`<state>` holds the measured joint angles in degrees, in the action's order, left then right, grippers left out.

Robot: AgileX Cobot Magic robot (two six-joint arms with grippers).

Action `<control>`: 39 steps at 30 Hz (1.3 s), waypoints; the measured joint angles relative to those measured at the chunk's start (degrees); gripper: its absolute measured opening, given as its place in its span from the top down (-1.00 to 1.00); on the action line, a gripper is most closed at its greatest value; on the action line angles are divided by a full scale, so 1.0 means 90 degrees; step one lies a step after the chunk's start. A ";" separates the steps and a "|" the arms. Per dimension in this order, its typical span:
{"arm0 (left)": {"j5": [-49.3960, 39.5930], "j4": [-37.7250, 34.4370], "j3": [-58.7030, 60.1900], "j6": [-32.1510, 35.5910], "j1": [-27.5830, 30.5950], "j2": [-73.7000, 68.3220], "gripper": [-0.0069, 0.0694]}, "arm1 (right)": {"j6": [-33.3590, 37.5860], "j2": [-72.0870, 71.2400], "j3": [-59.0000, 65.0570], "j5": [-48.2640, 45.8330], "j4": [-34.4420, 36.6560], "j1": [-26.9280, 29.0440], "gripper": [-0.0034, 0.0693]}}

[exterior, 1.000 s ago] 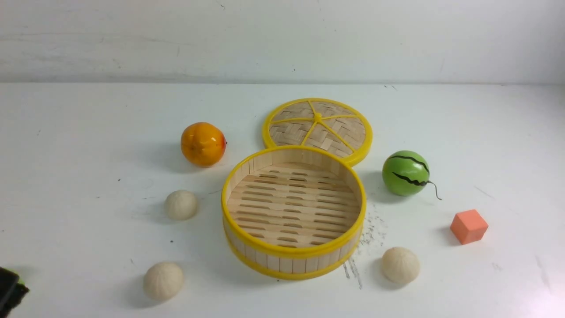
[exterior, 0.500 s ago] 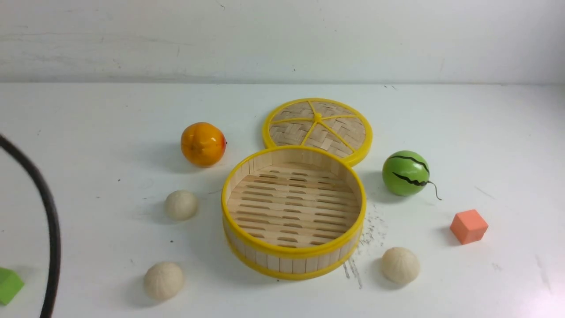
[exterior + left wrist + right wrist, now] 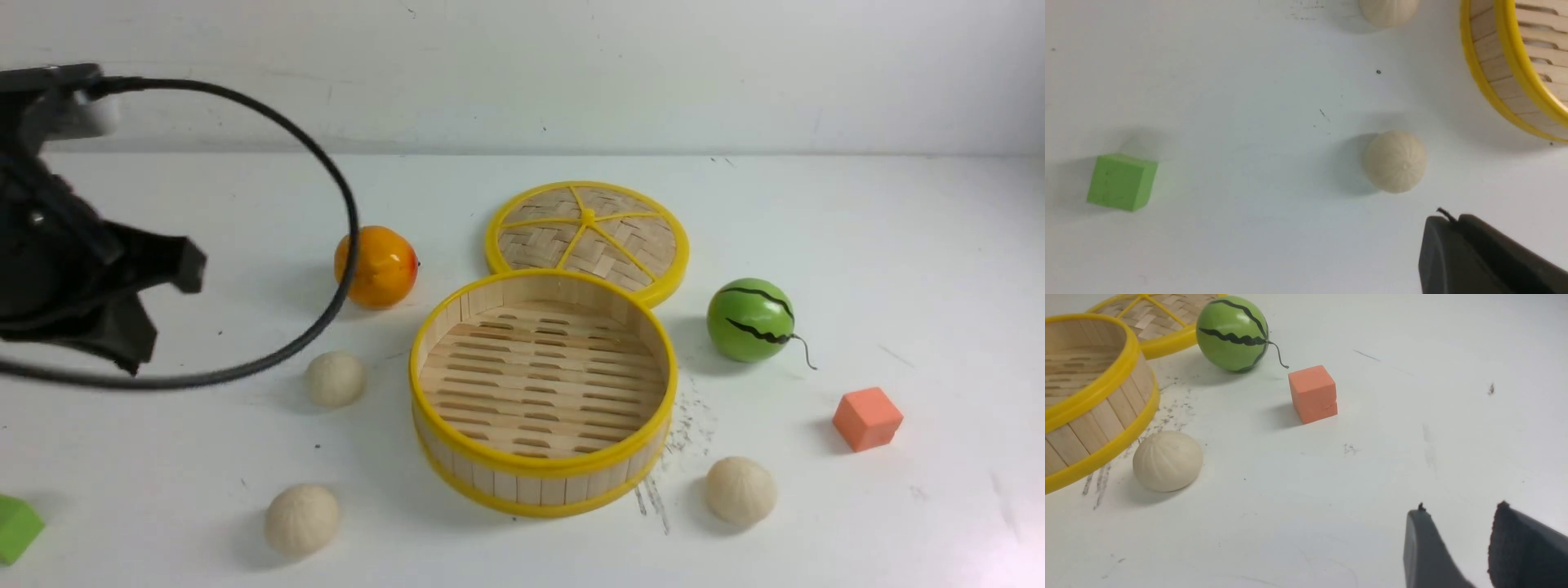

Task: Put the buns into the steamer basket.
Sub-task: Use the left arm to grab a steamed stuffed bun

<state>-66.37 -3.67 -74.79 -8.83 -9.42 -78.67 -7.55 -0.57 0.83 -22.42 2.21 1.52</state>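
right wrist view shows one bun point(image 3: 1167, 460); front view, three.

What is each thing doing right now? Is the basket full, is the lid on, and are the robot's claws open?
Round pale-wood steamer basket with yellow rims: uncovered, empty.
Flat woven yellow-rimmed lid: off, lying flat behind the basket.
Three cream-white round buns: on the white table, outside the basket.
Left gripper: closed, empty.
Right gripper: open, empty.
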 joint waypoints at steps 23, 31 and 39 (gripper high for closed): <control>0.0773 0.0123 -0.1780 0.0159 -0.0274 -0.3543 -0.53 | 0.0000 0.0000 0.0000 0.0000 0.0000 0.0000 0.25; 0.1693 0.0584 -0.1780 0.0006 -0.0702 -0.4235 -0.50 | 0.0000 0.0000 0.0000 0.0000 0.0000 0.0000 0.25; 0.1713 0.1244 -0.1780 -0.0399 -0.0704 -0.4359 -0.49 | 0.0000 0.0000 0.0000 0.0000 0.0000 0.0000 0.25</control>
<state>-50.95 7.52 -90.81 -12.42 -15.75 -117.90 -7.55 -0.57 0.83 -22.42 2.21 1.52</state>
